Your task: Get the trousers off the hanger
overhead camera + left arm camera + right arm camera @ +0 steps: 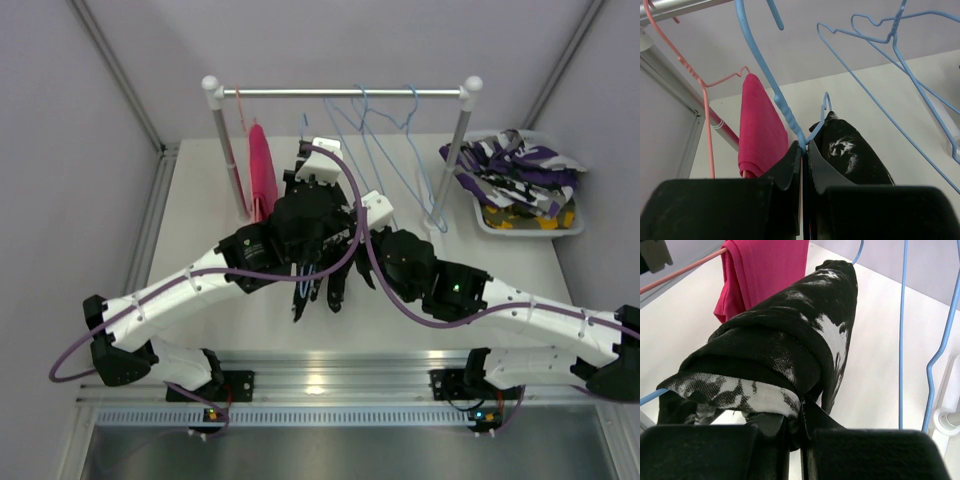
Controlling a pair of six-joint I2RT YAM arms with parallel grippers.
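Note:
Black trousers with white print are draped over a blue hanger, which is off the rail. My left gripper is shut on that hanger's wire where the neck meets the shoulders. My right gripper is shut on a fold of the black trousers' cloth from below. From above, both grippers meet mid-table and the black trousers dangle under them. Hot pink trousers hang on a pink hanger at the rail's left end.
The metal rail on two posts spans the back and carries several empty blue hangers. A white tray at the back right holds purple camouflage trousers on top of yellow ones.

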